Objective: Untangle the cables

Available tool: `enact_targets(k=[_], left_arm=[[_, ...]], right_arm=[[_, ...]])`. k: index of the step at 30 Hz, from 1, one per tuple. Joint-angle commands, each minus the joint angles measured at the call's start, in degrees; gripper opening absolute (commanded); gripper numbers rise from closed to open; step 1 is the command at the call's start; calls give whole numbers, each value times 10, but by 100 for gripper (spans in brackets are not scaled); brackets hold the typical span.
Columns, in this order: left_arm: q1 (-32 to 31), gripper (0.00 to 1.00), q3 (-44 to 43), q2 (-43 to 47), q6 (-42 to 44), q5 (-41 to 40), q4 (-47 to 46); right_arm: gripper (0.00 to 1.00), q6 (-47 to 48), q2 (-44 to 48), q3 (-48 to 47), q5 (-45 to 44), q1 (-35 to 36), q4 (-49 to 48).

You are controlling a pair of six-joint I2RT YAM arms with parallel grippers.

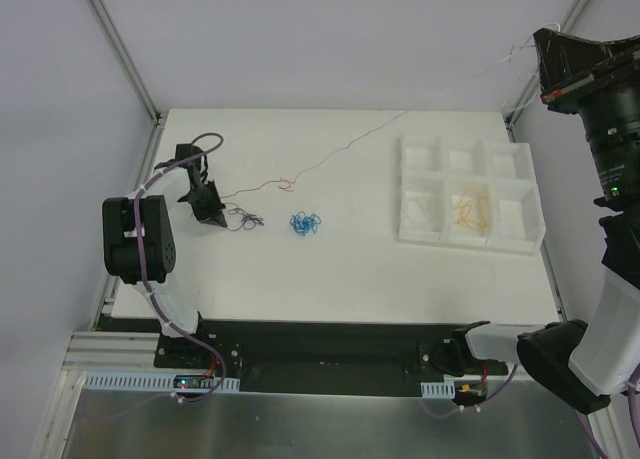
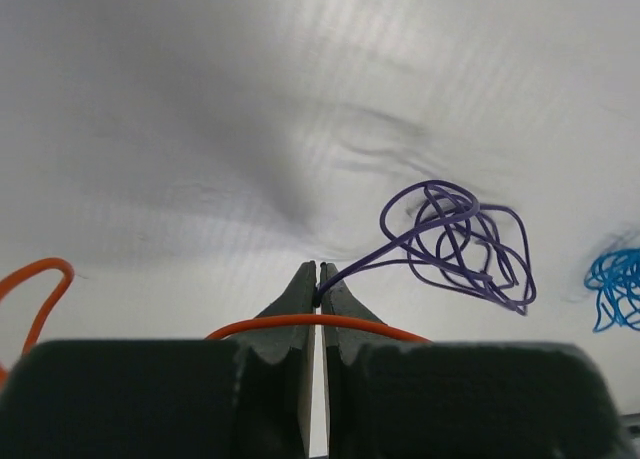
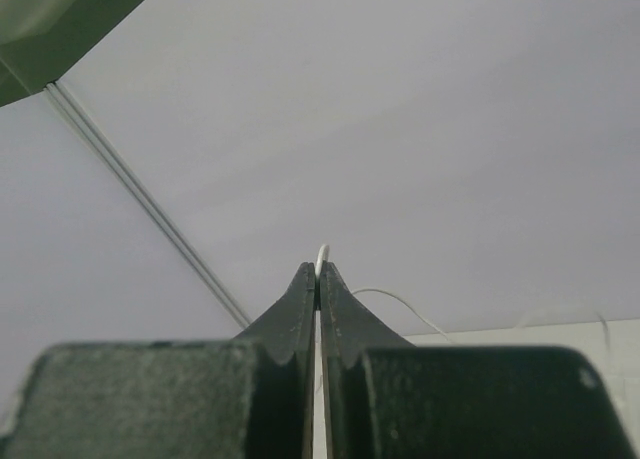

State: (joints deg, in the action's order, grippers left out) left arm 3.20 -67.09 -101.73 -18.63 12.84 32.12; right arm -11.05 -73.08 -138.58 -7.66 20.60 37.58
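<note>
Left of the tray (image 1: 505, 159), the left end effector (image 2: 318, 279) clamps the purple cable (image 2: 450, 234), probably to drag it from the blue bundle (image 1: 305, 223); above the tray, the right end effector (image 3: 318, 274) pinches a pale strand (image 3: 322, 249) aloft.

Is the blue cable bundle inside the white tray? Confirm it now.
No, the blue cable bundle lies on the bare table, well left of the white tray.

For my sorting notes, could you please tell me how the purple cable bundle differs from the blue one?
The purple bundle is loose loops, with one strand pinched in the shut left tool; the blue bundle is tighter and lies free. Only the blue one rests on the table.
</note>
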Motion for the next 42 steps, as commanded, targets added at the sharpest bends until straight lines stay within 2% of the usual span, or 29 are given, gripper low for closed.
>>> enact_targets(k=[1, 15, 20, 27, 36, 42], left_arm=[[39, 0, -36, -36, 5, -20, 37], [96, 0, -142, -84, 28, -70, 81], [124, 0, -157, -110, 28, -73, 90], [163, 0, -176, -137, 26, -61, 96], [141, 0, -150, -97, 16, 44, 103], [81, 0, -102, -31, 23, 78, 102]], right_arm=[[0, 38, 31, -2, -40, -3, -14], [0, 107, 87, 21, -90, -3, 79], [0, 149, 88, -16, -108, -2, 93], [0, 219, 119, 12, -200, 26, 94], [0, 176, 125, 99, -182, 50, 101], [0, 183, 109, 158, -181, 50, 95]])
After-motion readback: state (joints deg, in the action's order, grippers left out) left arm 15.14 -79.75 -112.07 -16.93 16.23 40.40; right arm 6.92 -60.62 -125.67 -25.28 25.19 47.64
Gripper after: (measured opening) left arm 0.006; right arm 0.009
